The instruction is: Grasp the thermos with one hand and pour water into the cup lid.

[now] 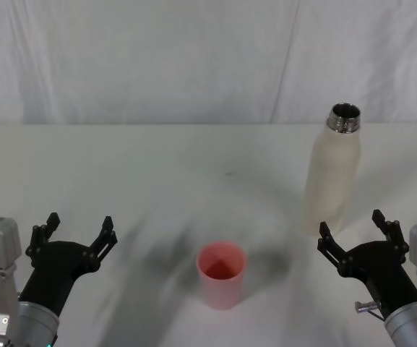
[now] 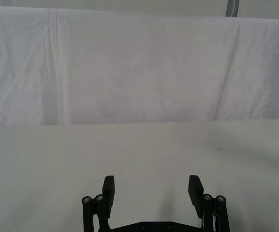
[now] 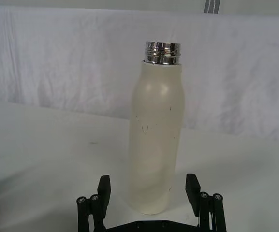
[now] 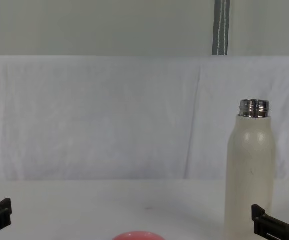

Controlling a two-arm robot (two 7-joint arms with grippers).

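The thermos (image 1: 334,173) stands upright at the right of the table, cream-white with an open shiny steel neck; it also shows in the right wrist view (image 3: 155,135) and the chest view (image 4: 249,175). The pink cup lid (image 1: 221,273) stands mouth up near the table's front middle, its top edge (image 4: 132,235) low in the chest view. My right gripper (image 1: 351,233) is open just in front of the thermos base, fingers (image 3: 103,187) short of it and not yet around it. My left gripper (image 1: 79,233) is open at the front left, holding nothing.
A white cloth hangs as a backdrop (image 1: 194,58) behind the table. Bare tabletop lies between the cup lid and the thermos and across the left half.
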